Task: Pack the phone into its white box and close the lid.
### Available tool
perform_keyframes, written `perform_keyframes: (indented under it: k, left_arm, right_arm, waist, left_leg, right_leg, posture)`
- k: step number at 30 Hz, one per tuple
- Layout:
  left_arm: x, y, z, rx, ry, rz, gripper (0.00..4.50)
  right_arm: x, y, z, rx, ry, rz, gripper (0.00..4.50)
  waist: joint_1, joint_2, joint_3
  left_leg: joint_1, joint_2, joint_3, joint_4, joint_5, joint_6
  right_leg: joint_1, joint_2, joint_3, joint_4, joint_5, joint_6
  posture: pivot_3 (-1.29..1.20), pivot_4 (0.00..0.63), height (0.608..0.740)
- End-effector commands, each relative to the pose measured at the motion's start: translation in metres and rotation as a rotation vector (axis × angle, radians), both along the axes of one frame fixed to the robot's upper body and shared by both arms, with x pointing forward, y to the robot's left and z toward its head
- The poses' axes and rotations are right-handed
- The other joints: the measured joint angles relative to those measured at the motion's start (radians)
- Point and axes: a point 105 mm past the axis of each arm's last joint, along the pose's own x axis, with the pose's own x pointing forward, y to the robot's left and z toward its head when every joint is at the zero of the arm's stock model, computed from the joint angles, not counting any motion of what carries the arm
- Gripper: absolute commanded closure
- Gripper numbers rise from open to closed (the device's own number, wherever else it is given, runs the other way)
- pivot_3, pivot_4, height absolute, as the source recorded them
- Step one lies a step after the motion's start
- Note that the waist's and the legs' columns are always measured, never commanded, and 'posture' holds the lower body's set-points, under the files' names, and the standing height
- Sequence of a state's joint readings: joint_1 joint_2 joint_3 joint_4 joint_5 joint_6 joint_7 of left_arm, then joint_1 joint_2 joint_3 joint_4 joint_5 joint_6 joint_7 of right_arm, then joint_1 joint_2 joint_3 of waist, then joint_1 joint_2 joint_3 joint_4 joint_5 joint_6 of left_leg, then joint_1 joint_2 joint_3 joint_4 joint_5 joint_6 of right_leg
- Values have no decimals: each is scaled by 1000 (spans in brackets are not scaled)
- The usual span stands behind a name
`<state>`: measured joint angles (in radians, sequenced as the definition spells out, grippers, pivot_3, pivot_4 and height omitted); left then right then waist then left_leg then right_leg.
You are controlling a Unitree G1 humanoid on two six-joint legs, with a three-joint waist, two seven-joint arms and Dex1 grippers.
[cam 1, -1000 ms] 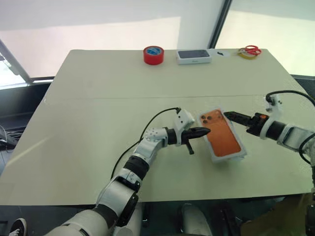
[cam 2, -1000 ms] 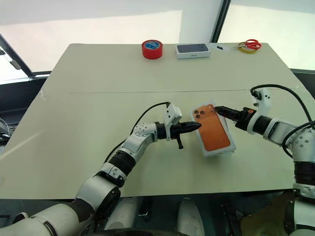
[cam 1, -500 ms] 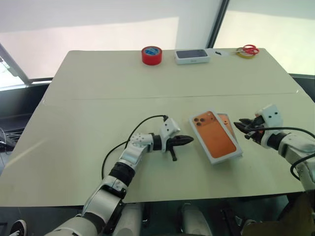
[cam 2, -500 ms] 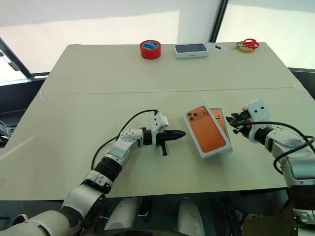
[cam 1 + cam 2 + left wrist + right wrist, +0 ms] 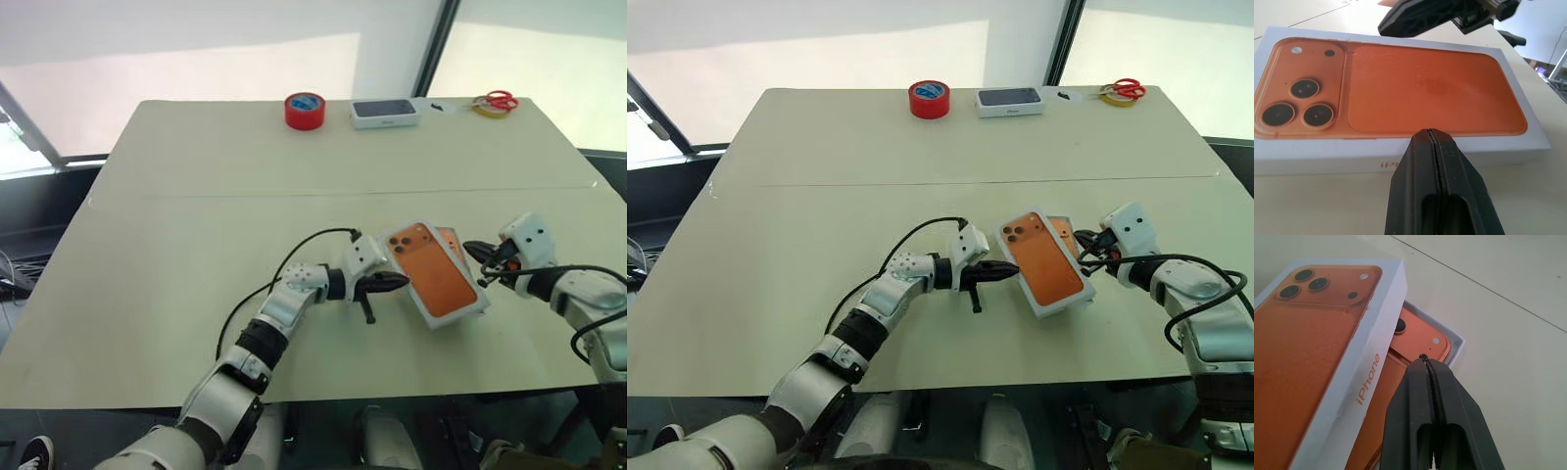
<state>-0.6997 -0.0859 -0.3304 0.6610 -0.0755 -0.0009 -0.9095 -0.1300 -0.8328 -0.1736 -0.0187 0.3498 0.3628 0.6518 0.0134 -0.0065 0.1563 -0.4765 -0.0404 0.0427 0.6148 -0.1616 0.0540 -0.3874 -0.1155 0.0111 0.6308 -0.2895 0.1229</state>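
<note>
Over white box: glossy cardboard lid, askew.

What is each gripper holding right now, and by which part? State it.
Nothing is held. The left gripper is shut empty beside the white cardboard lid with the printed orange phone; the right gripper is shut empty near the orange smartphone.

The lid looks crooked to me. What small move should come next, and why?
Probably nudge the lid sideways with the shut left gripper until it squares over the white box. It sits askew, leaving the phone and one box corner uncovered on the shut right gripper's side.
</note>
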Motion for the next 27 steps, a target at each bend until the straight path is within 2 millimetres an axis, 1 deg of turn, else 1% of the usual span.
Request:
perform_keyframes:
  k: [1,4,7,10,14,16,18,20,22,23,27]
  left_arm:
    - [-2,-14,1,19,-54,-30,4500]
    - [0,-22,8,-11,-46,-32,4500]
    - [3,-22,9,-4,-47,-25,4500]
    - [4,-14,7,24,-33,-49,4500]
    - [-3,0,3,78,30,-116,4500]
    - [-6,6,4,106,27,-132,4500]
    - [-9,12,-2,160,37,-145,4500]
    - [-12,17,-12,217,55,-153,4500]
    - [-11,14,-21,236,38,-130,4500]
    - [-9,9,-22,218,38,-106,4500]
    - [5,-12,-13,139,30,8,4500]
  right_arm:
    - [-1,-1,15,12,-61,-15,4449]
    - [-3,-3,13,15,-56,-21,4449]
    - [-3,-3,13,-6,-61,-24,4449]
    - [-2,-4,12,-19,-66,-30,4449]
    - [-1,-4,14,-24,-68,-27,4449]
    - [-1,-4,15,-34,-69,-17,4449]
    - [-1,-4,16,-33,-69,-10,4449]
    - [-2,-2,17,-29,-68,11,4449]
    - [-4,-1,18,-47,-57,45,4449]
    - [-4,0,17,-40,-47,53,4449]
    - [-6,-1,17,-56,-37,68,4449]
  waist:
    - [0,0,0]
    - [6,0,0]
    - [5,0,0]
    - [1,0,0]
    - [-2,0,0]
    - [-1,0,0]
    - [0,0,0]
    - [0,0,0]
    - [0,0,0]
    - [1,0,0]
    - [18,0,0]
  left_leg:
    - [0,0,0,0,0,0]
    - [0,0,0,1,0,0]
    - [0,0,0,2,0,0]
    - [0,0,0,2,0,0]
    - [0,0,0,1,0,0]
    - [0,0,0,1,0,0]
    - [0,0,0,1,0,0]
    - [0,0,0,1,0,0]
    - [0,0,0,1,0,0]
    - [1,0,0,1,0,0]
    - [2,0,0,2,0,0]
  right_leg:
    - [0,0,0,0,0,0]
    - [-1,0,-1,-1,0,0]
    - [-1,-1,-1,-1,0,0]
    - [0,-1,-1,-1,0,0]
    - [0,0,-1,0,0,0]
    - [0,0,-1,0,0,1]
    - [0,0,-1,0,0,1]
    - [0,0,-1,0,0,0]
    - [-1,0,-1,0,0,0]
    - [-1,-1,-1,0,0,0]
    - [0,-2,-1,-1,0,0]
  posture:
    - [0,150,738]
    - [0,150,738]
    - [0,150,738]
    - [0,150,738]
    - [0,150,738]
    - [0,150,738]
    - [0,150,738]
    - [0,150,738]
    - [0,150,738]
    - [0,150,738]
    - [0,150,738]
